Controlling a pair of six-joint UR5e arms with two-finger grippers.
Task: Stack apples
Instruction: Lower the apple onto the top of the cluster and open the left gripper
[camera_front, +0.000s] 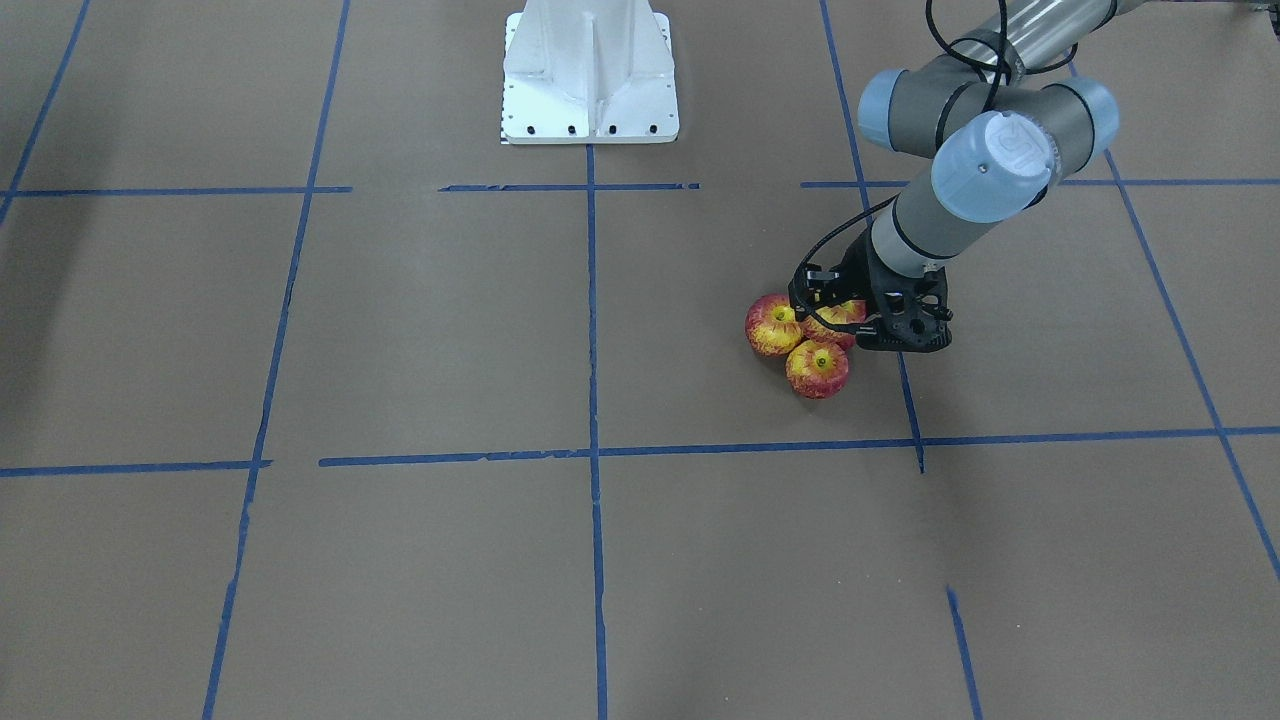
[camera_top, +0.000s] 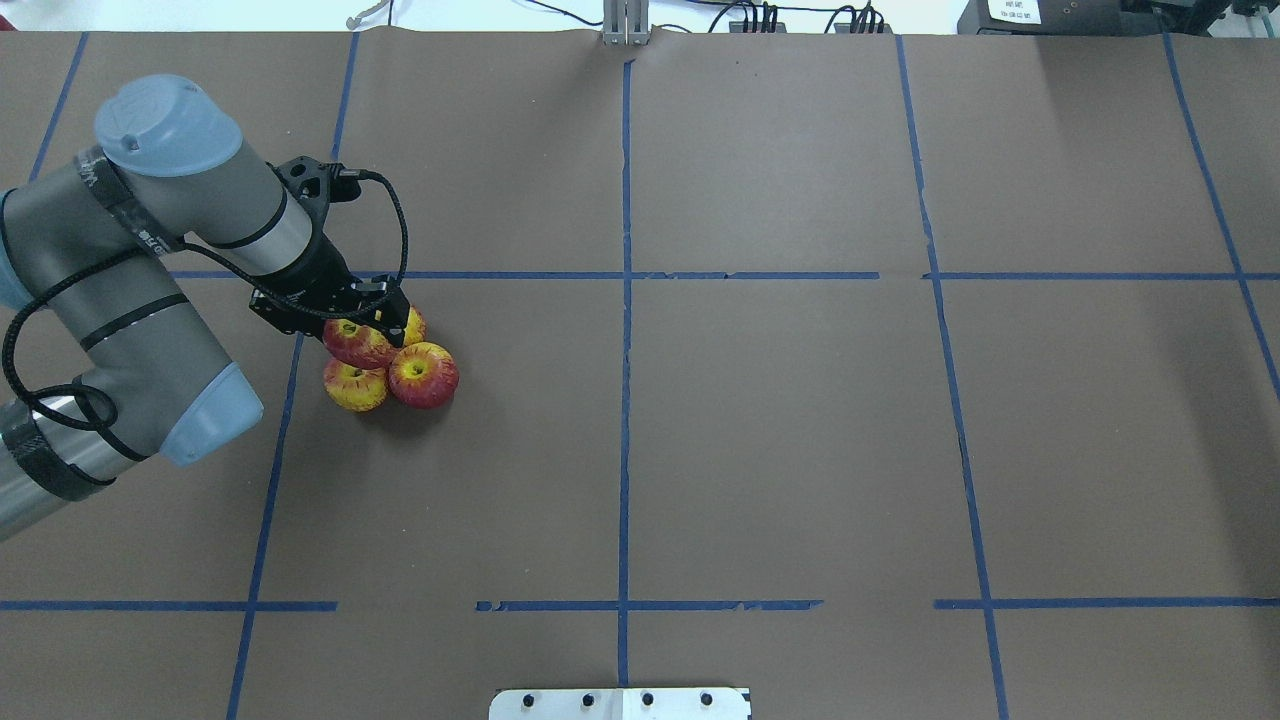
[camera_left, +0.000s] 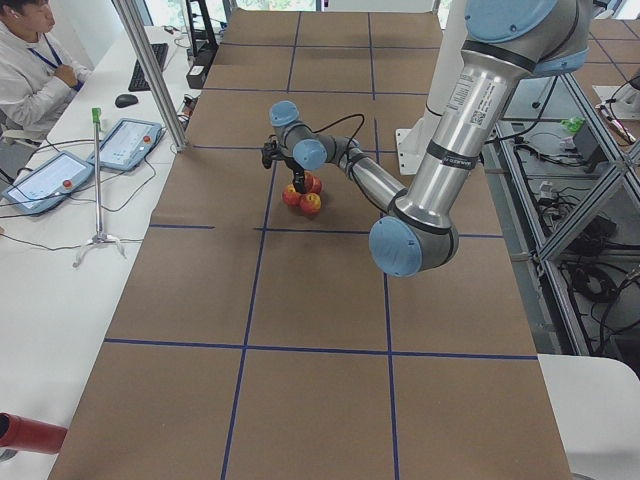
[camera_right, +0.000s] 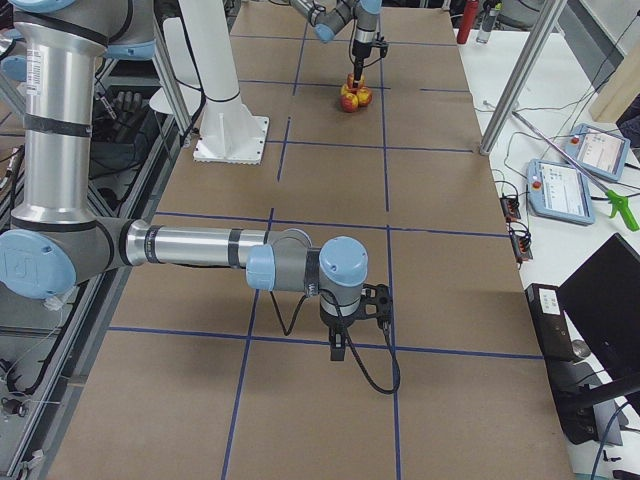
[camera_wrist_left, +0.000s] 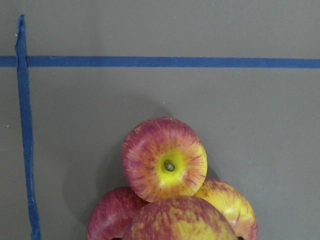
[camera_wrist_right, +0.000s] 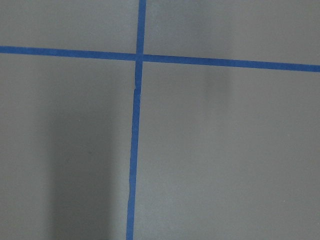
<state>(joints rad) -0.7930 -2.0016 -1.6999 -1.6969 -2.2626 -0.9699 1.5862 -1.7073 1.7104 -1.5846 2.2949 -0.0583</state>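
Observation:
Four red-and-yellow apples are clustered on the brown table on the robot's left. Three rest on the table touching each other: one (camera_top: 355, 388), one (camera_top: 425, 375) and one (camera_top: 413, 325) partly under the gripper. The fourth apple (camera_top: 352, 345) sits on top of them between the fingers of my left gripper (camera_top: 365, 335), which is shut on it. In the left wrist view the held apple (camera_wrist_left: 182, 220) is nearest, above the three base apples (camera_wrist_left: 165, 159). My right gripper (camera_right: 340, 345) shows only in the exterior right view, low over bare table, and I cannot tell its state.
The robot's white base (camera_front: 590, 75) stands at the table's robot-side edge. Blue tape lines (camera_top: 625, 300) cross the brown table. An operator (camera_left: 30, 60) and tablets (camera_left: 125, 143) are beside the table's far side.

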